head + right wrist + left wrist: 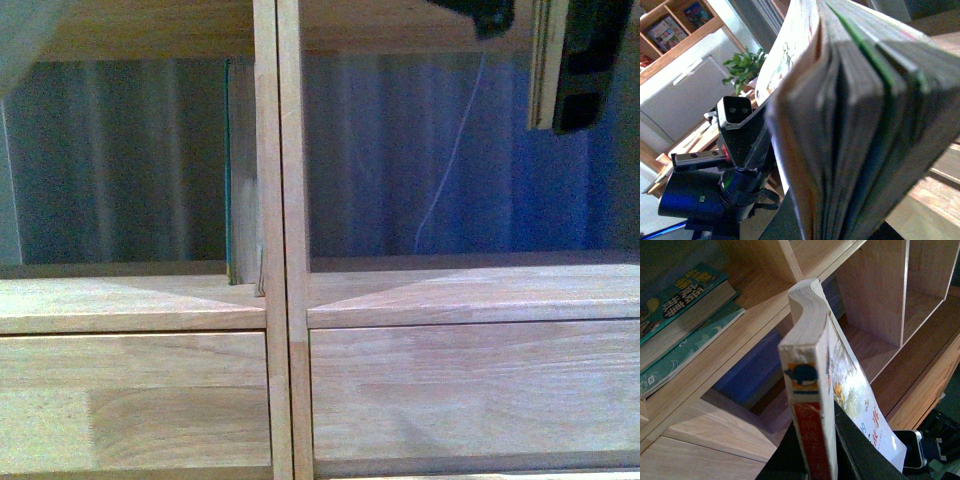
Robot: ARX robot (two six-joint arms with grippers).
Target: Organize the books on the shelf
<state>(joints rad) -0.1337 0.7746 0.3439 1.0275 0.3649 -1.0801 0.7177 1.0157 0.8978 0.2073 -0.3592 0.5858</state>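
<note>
My left gripper (821,456) pinches the floppy paperback (810,355) low on its spine (light, best held there), my right gripper (566,72) clamps the stiffer-looking green-edged book (865,125).

The shelf (285,300) is pale wood with plain grain, smooth and dully satin, filling the whole front view. The paperback (807,405) has a glossy printed cover, a scuffed matt spine and cream paper pages. The green-edged book (850,130) shows matt, slightly ragged paper page edges. The left gripper (824,457) is matt black plastic.
</note>
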